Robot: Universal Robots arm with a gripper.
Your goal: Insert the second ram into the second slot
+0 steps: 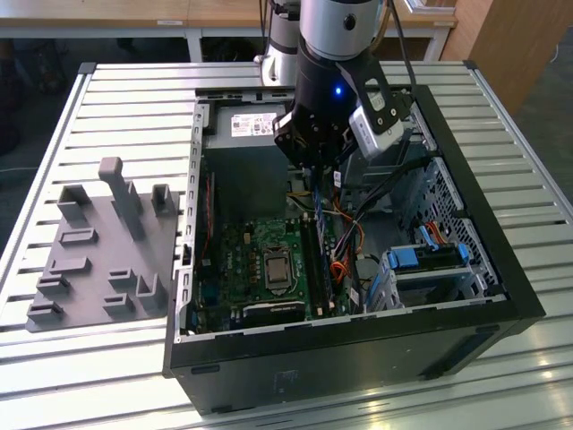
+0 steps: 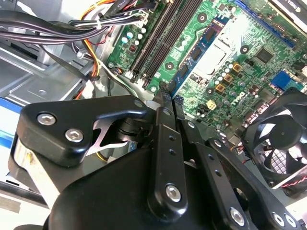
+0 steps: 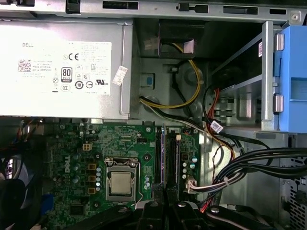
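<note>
The second ram (image 2: pixel 191 60) is circuit board, the case (image 1: pixel 358 349) matt metal.

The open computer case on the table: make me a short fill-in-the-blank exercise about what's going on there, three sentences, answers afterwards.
1. The gripper, shut on the second ram, hangs over the green ____ inside the case.
2. The plastic drive brackets in the case are ____.
3. The grey fixture tray lies on the table at the exterior view's ____ of the case.
Missing words: motherboard; blue; left.
</note>
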